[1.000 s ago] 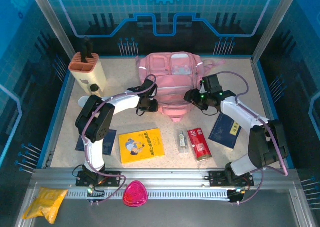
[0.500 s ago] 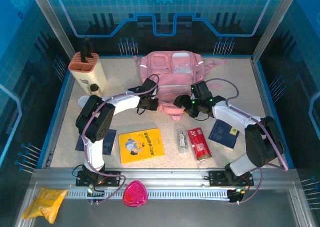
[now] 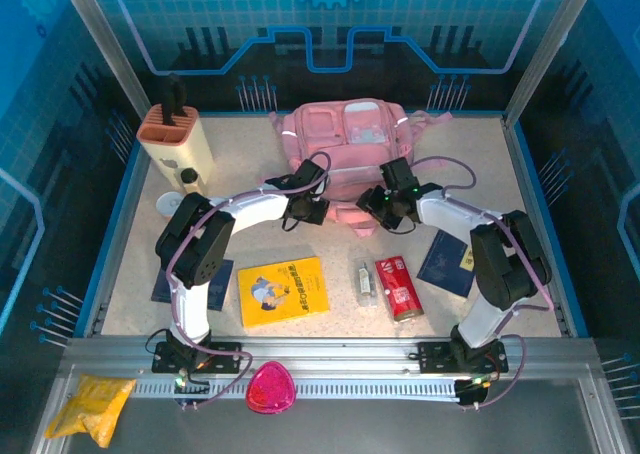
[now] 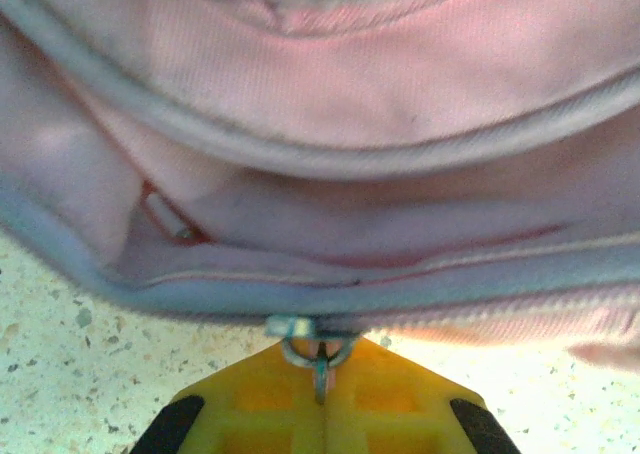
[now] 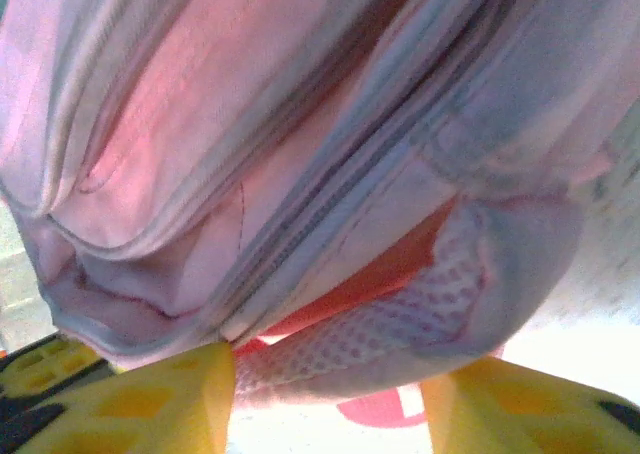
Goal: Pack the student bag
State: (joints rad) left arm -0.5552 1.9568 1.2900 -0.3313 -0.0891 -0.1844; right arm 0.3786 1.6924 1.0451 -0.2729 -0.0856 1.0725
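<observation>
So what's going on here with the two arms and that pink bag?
Both arms are working at the near edge of the pink student bag. The left gripper is shut on a metal zipper pull. The right gripper is closing with the bag's mesh fabric between its fingers. A yellow book, red packet and dark blue booklet lie on the table, not yet packed.
</observation>
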